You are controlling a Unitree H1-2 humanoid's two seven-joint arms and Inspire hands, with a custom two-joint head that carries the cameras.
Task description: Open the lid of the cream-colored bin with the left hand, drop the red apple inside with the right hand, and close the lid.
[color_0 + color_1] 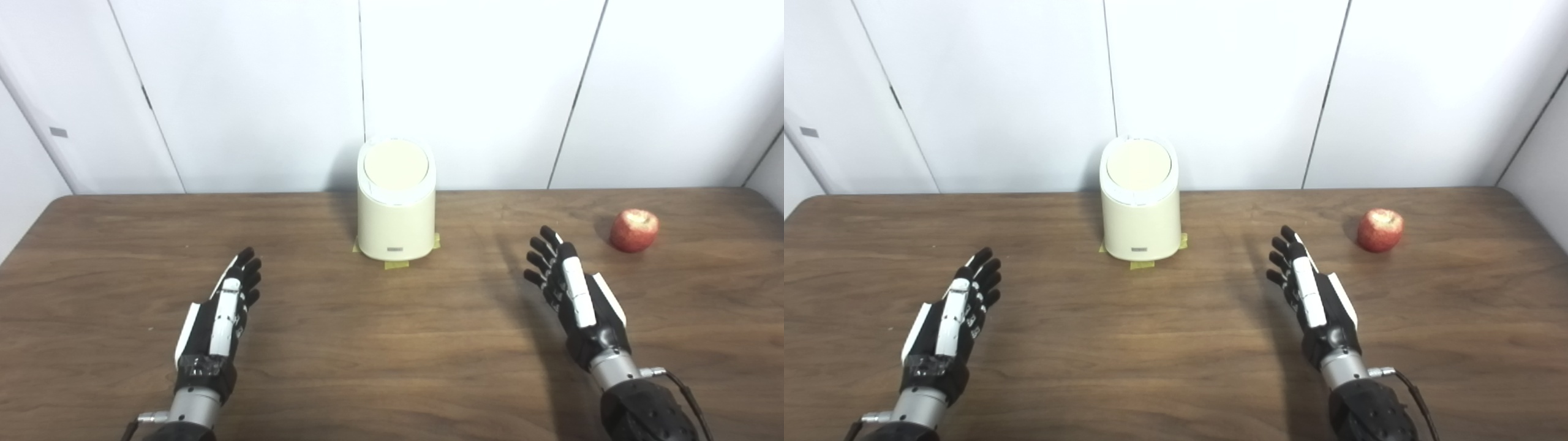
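A cream-colored bin [395, 208] stands upright at the back middle of the wooden table [380, 343], its round lid [395, 164] closed. A red apple [634, 230] lies on the table at the right. My left hand [223, 312] is open and empty, fingers straight, well in front and left of the bin. My right hand [569, 288] is open and empty, edge-on above the table, a short way in front and left of the apple. The same scene shows in the right eye view, with the bin [1140, 205] and the apple [1379, 230].
Yellow tape marks [395, 264] lie at the bin's base. A white panelled wall [490, 92] rises right behind the table's far edge. The table's left edge shows at the far left.
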